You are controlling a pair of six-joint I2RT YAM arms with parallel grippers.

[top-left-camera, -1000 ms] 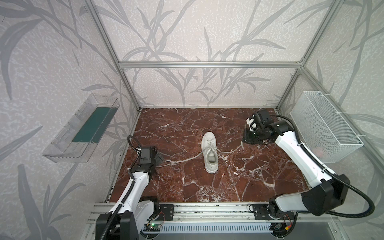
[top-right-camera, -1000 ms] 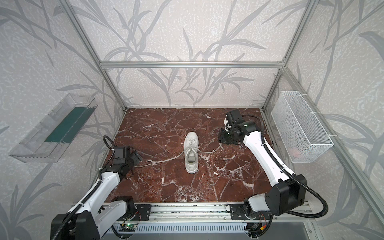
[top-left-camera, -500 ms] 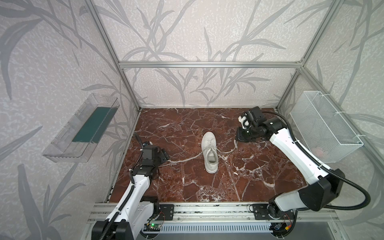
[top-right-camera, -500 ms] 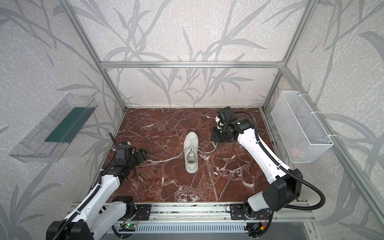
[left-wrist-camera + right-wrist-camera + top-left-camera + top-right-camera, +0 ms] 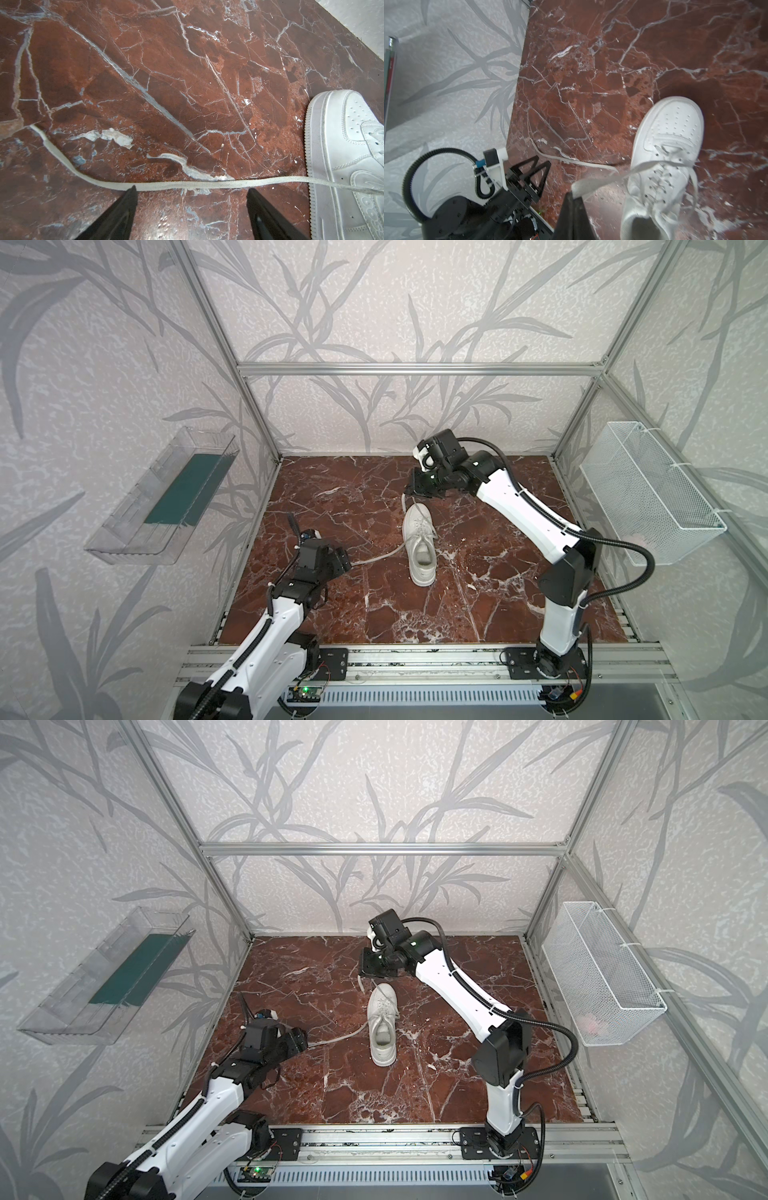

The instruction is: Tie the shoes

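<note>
Now pinches one lace (image 5: 593,182) tight in the right gripper (image 5: 410,491), up at 12 o'clock from the shoe (image 5: 422,547). Finds the shoe in the middle of the table (image 5: 498,593), toe to 12. Holds the left gripper (image 5: 191,188) wide open and empty at 9 o'clock, nearer the other lace (image 5: 270,181), flat from 3 to 9 across its tips.

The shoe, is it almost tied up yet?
Not nearly. Done: the right gripper is shut on one lace of the sneaker, held off the floor. In hand: the open left gripper hangs over the other lace, not yet gripping. Left: crossing, knot and bow; none shows.
</note>
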